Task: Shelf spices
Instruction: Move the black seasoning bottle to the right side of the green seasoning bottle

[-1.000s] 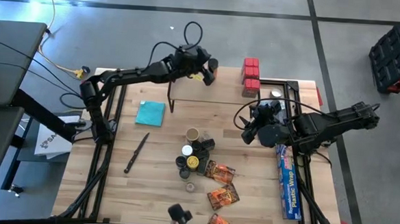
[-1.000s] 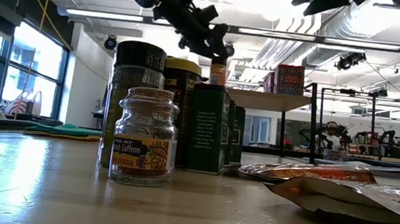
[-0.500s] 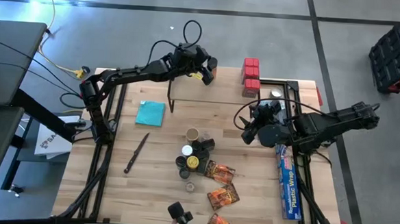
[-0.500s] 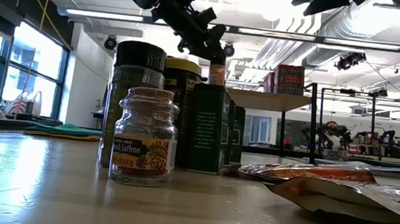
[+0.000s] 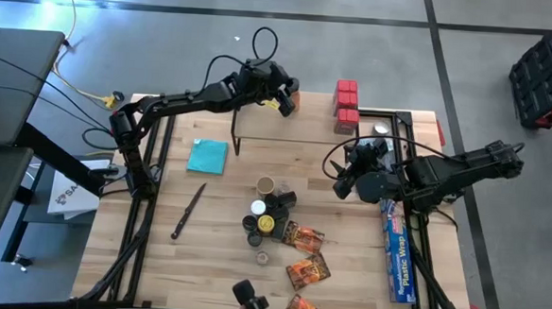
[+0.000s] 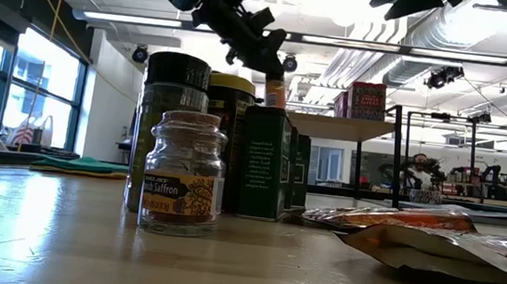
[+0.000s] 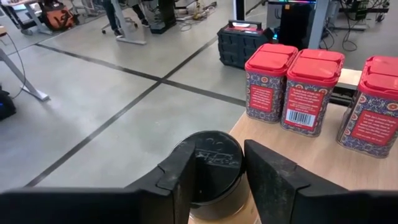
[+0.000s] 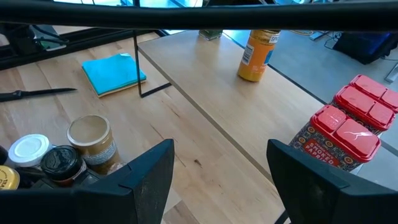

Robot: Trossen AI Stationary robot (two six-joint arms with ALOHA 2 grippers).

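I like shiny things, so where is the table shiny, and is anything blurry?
In the low view, window light glares off the table at the near left, and the saffron jar looks sharp while the near packets look soft. In the left wrist view, the black-lidded jar up close is slightly blurred.

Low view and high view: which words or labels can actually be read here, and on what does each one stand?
"Saffron": label of the small glass jar nearest the low camera; the smaller print above it is too small to read.
"Plastic Wrap": side of the long blue box at the table's right edge.
Print on the dark green tin, the red boxes and the orange jar: too small or blurred to read.
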